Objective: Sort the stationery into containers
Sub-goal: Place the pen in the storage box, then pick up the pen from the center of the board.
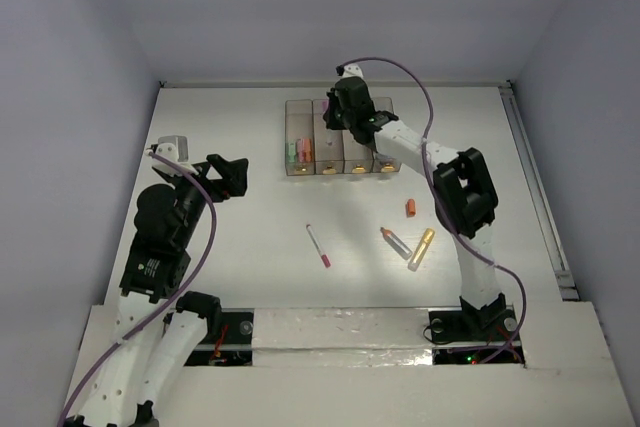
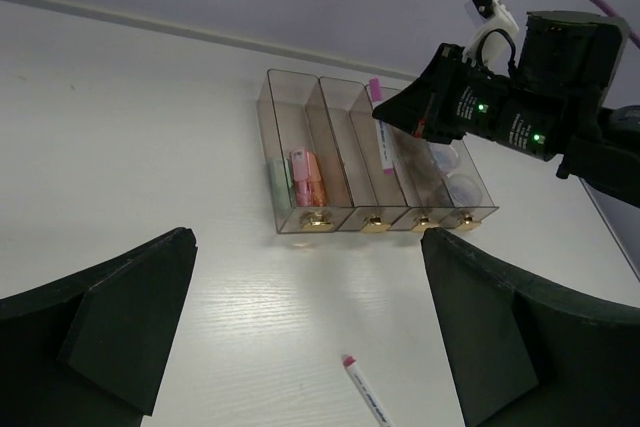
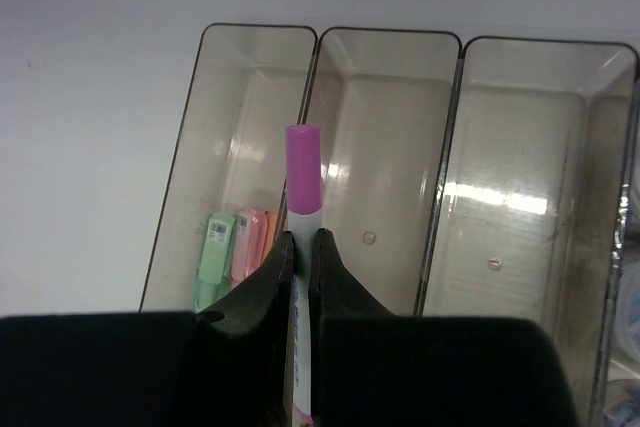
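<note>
One gold marker (image 1: 421,248), overhead only.

No text legible; marker (image 2: 383,142) print blurred.

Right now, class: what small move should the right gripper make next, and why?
Probably shift the pen fully over the empty second bin. The right gripper is shut on it, and its cap hangs above the wall shared with the first bin, which holds short markers.

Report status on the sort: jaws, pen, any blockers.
Right jaws shut on white-magenta pen, above the bins. Left jaws open, empty, parked aside. Four sticks loose on table. Nothing blocking the drop.
</note>
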Robot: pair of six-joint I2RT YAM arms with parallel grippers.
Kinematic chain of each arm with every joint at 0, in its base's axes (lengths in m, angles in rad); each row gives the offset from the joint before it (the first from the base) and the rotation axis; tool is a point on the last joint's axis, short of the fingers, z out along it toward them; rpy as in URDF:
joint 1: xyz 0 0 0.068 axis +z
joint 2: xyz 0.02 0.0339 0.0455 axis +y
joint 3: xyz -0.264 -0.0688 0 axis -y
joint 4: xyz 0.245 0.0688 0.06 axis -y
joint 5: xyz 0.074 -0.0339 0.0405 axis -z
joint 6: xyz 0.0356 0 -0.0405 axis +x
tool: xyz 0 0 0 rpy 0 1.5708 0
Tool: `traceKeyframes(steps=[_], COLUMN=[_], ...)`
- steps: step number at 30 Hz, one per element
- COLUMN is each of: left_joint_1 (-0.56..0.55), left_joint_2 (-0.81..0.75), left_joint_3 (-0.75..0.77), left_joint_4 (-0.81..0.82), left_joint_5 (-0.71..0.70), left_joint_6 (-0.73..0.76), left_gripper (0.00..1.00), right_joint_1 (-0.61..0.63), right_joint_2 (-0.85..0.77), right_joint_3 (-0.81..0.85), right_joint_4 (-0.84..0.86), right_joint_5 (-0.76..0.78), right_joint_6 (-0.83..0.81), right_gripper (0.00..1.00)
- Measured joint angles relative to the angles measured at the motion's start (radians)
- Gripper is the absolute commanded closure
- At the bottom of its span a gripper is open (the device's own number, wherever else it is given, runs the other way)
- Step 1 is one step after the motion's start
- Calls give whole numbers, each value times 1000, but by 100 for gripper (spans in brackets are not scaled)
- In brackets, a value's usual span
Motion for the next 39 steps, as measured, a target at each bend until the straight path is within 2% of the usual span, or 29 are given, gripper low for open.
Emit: traceKeyframes(steps=[3, 6, 7, 8, 11, 14, 15, 16, 17, 18, 21, 23, 24, 25, 26, 27, 28, 30, 32, 36, 39], left_joint_1=[0, 0, 0, 0, 0, 0, 0, 0, 0, 0, 0, 1, 1, 1, 1, 1, 1, 1, 5, 7, 7], left_joint_2=[0, 3, 5, 6, 6, 8, 10, 11, 13, 14, 19, 26, 27, 29, 31, 33, 34, 39, 39, 43, 43], left_joint_3=[0, 0, 0, 0, 0, 0, 0, 0, 0, 0, 0, 0, 0, 0, 0, 0, 0, 0, 0, 0, 0], left_joint_4=[0, 0, 0, 0, 0, 0, 0, 0, 0, 0, 0, 0, 0, 0, 0, 1, 1, 1, 2, 4, 7], left_joint_5=[0, 0, 0, 0, 0, 0, 1, 1, 1, 0, 1, 3, 4, 5, 7, 8, 10, 14, 16, 19, 19], left_joint_6=[0, 1, 2, 2, 3, 3, 3, 3, 3, 3, 3, 3, 3, 3, 3, 3, 3, 3, 3, 3, 3], left_gripper=[5, 5, 5, 5, 5, 5, 5, 5, 5, 5, 5, 5, 5, 5, 5, 5, 5, 5, 5, 5, 5], right_joint_1=[0, 0, 0, 0, 0, 0, 0, 0, 0, 2, 26, 78, 122, 172, 216, 273, 320, 402, 456, 500, 517], right_joint_2=[20, 32, 34, 34, 34, 24, 10, -12, -51, -90, -241, -352, -403, -442, -465, -480, -483, -470, -430, -315, -261], right_joint_3=[0, 0, 1, 1, 7, -2, -18, -44, -94, -138, -279, -373, -422, -475, -488, -524, -550, -600, -623, -624, -591], right_joint_4=[-1, -13, -23, -31, -53, -55, -53, -49, -43, -47, -50, -51, -48, -52, -53, -50, -54, -76, -128, -196, -208], right_joint_5=[-13, -18, -19, -19, -26, -30, -38, -49, -67, -90, -152, -163, -164, -164, -164, -159, -160, -152, -127, -58, 19], right_joint_6=[16, 26, 27, 32, 21, 12, 7, 2, -11, -9, -23, -42, -52, -61, -62, -62, -57, -66, -64, -63, -67], right_gripper=[91, 74, 56, 49, 40, 40, 45, 70, 88, 100, 100, 100, 97, 81, 71, 48, 39, 30, 29, 35, 51])
